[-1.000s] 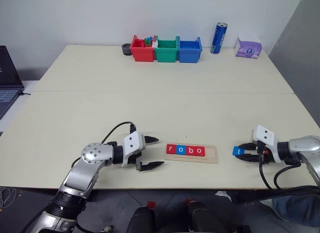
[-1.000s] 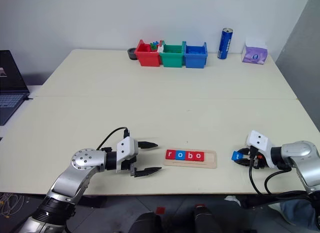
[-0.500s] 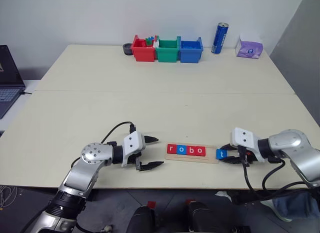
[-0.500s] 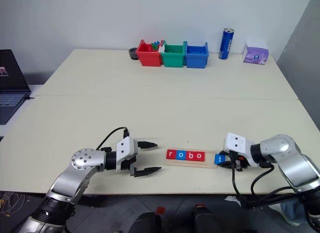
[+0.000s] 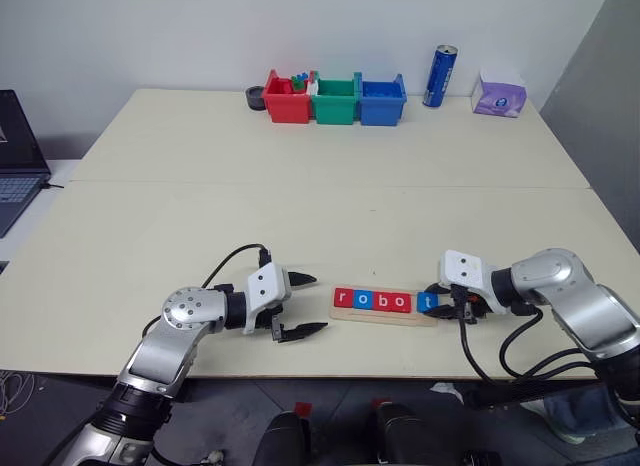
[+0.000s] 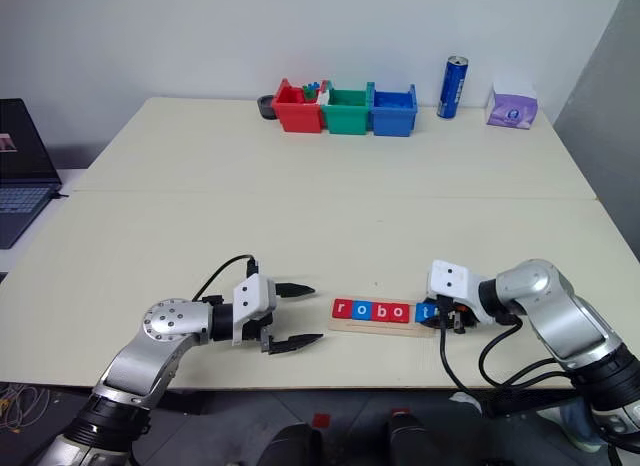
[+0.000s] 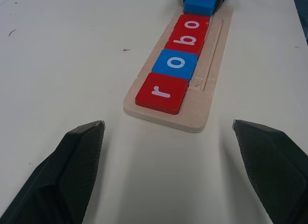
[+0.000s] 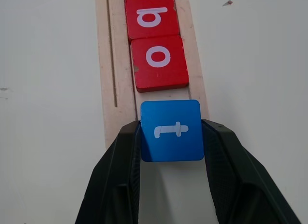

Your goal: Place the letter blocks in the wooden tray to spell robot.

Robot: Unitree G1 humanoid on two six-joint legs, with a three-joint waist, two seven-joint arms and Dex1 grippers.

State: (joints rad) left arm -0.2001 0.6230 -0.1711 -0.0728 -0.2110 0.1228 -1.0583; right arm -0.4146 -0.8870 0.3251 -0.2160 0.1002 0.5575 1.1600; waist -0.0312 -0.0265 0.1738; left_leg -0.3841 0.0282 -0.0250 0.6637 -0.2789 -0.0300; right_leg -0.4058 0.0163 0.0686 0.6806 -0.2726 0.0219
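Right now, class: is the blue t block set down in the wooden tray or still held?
Still held. The right gripper clamps the blue t block at the wooden tray end, a gap short of the red o block.

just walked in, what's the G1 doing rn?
It is spelling "robot" with letter blocks in the wooden tray. Four blocks, r, o, b and o, already sit in a row in the tray. The right gripper is shut on the blue t block and holds it at the tray's open end, next to the last o, not yet released. The left gripper is open and empty beside the tray's other end.
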